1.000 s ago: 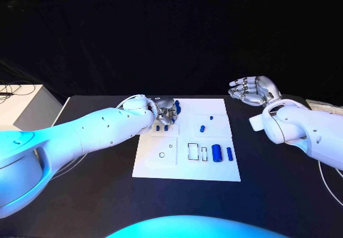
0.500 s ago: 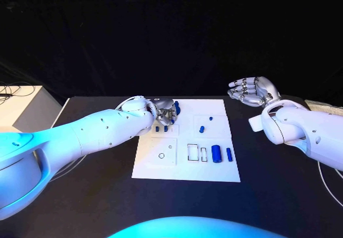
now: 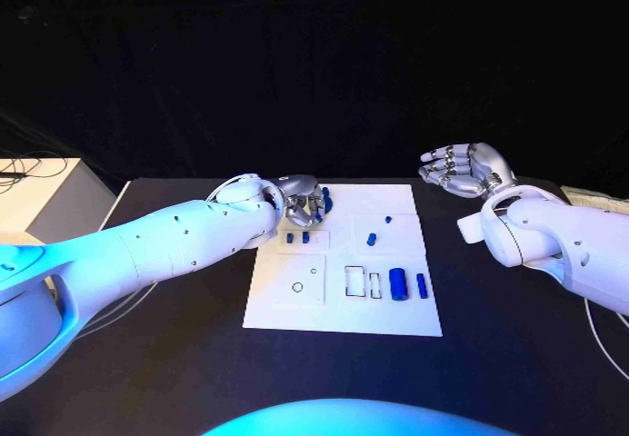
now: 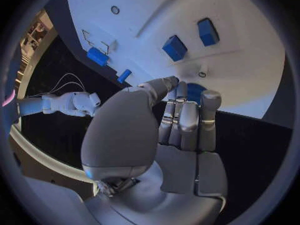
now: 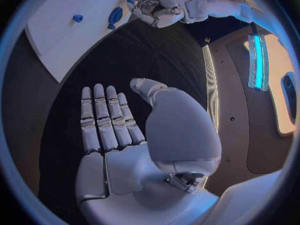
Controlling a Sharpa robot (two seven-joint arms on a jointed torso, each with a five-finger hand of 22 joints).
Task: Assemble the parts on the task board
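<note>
The task board (image 3: 344,304) is a white plate in the middle of the black table (image 3: 524,318). Small blue parts sit on it. Two little blue blocks (image 3: 296,238) stand side by side near the left hand. A small blue piece (image 3: 371,239) lies near the middle, and a tiny blue one (image 3: 389,218) lies just past it. A fat blue cylinder (image 3: 397,281) and a thin blue bar (image 3: 421,284) lie side by side toward the board's right edge, next to some empty outlined slots.

The left hand (image 3: 300,200) is over the far left corner of the board. Its fingers are curled in close together. A dark blue part (image 3: 325,195) shows right at its fingertips. In the left wrist view the fingers (image 4: 187,117) cover most of this blue part (image 4: 194,91), so I cannot tell if the hand really holds it or just touches it.

The right hand (image 3: 460,167) is up in the air, well off to the right of the board. Its fingers are apart and it holds nothing. The right wrist view shows its palm (image 5: 134,155) flat with the fingers straight.
</note>
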